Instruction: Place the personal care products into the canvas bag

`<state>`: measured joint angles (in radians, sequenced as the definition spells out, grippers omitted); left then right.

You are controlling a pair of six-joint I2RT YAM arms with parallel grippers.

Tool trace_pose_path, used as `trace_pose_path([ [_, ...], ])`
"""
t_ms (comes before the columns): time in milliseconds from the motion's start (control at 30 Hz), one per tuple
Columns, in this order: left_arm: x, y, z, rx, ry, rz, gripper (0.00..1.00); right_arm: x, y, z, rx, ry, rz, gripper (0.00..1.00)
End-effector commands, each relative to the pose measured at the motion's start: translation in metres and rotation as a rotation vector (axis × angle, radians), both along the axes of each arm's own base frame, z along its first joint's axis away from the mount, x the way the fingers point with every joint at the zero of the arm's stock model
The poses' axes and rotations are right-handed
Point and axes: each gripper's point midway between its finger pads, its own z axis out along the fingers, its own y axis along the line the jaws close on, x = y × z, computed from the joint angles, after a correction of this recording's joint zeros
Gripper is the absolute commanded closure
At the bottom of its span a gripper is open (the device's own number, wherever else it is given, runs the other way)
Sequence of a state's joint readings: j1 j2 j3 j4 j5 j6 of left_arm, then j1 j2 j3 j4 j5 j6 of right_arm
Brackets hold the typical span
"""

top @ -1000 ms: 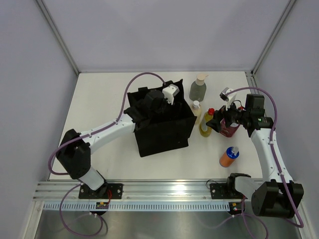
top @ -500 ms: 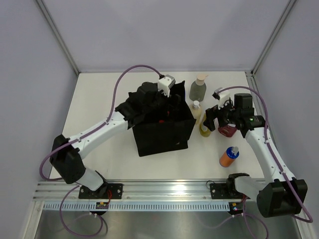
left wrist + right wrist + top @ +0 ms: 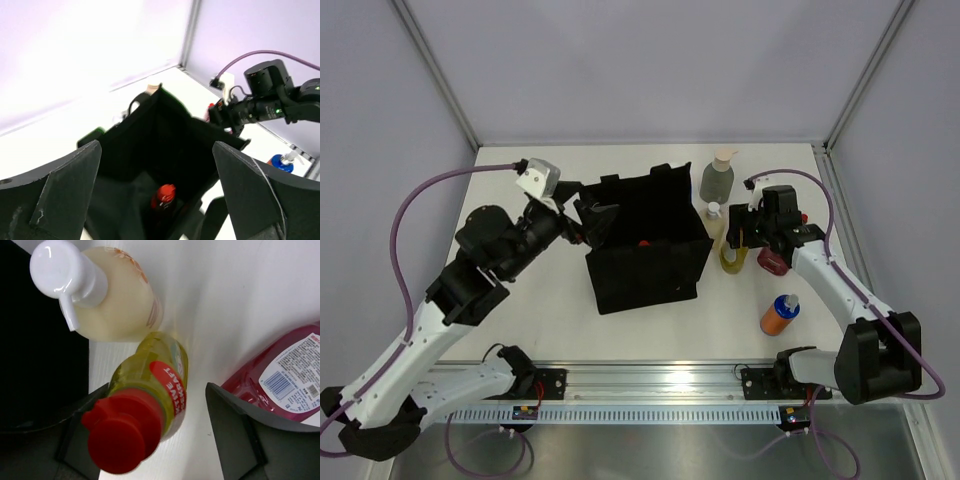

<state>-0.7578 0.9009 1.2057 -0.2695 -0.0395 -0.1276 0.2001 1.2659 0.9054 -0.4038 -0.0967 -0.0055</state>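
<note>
The left gripper [image 3: 600, 225] has pulled up out of the black boxy canvas bag [image 3: 650, 275] and now hangs beside its rim, jaws spread wide and empty. The right gripper [image 3: 735, 240] has dropped over the yellow bottle with a red cap [image 3: 733, 250].

In the right wrist view the right gripper [image 3: 155, 390] straddles that yellow bottle [image 3: 150, 385], which stands upright on the white table [image 3: 540, 300]. One finger is close against it and the other [image 3: 250, 440] is still clear of it, so nothing is clamped. The dark red bottle [image 3: 280, 380] lies just outside that finger. The cream white-capped bottle [image 3: 115, 305] stands just beyond the fingertips, next to the bag wall.

Further off are the grey-green beige-pump bottle [image 3: 717, 180] and, back towards the arm's base, the orange blue-capped bottle [image 3: 780, 315]. That makes five bottles on the table.

Below the left gripper [image 3: 156, 147] the bag [image 3: 175, 130] gapes open. One red-topped item [image 3: 165, 195] sits at its bottom, its body lost in shadow.
</note>
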Motion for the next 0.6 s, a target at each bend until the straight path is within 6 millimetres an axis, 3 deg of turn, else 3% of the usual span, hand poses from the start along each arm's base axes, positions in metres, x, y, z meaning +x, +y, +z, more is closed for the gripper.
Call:
trace_pose_path([
  [0,0.003,0.026,-0.04,0.064,0.072,0.115,0.01,0.019,-0.001,0.01,0.018,-0.073,-0.061,0.29],
  [67,-0.001,0.036,-0.053,0.057,0.094,0.148,0.01,0.019,-0.002,0.01,0.011,-0.076,-0.053,0.44],
  [100,-0.009,0.044,-0.049,0.033,0.08,0.152,0.01,0.018,-0.001,0.013,0.011,-0.083,-0.046,0.59],
  [200,-0.022,0.062,-0.052,-0.001,0.069,0.179,0.01,0.013,-0.003,0.02,-0.007,-0.108,-0.025,0.81],
  [333,-0.031,0.083,-0.054,-0.037,0.051,0.235,0.01,0.003,-0.011,0.033,-0.063,-0.147,0.011,1.0],
  [467,-0.037,0.094,-0.05,-0.07,0.038,0.257,0.01,-0.013,-0.014,0.057,-0.078,-0.219,0.08,1.0],
  [567,-0.039,0.097,-0.049,-0.067,0.046,0.266,0.01,-0.034,-0.002,0.082,-0.053,-0.281,0.222,1.0],
])
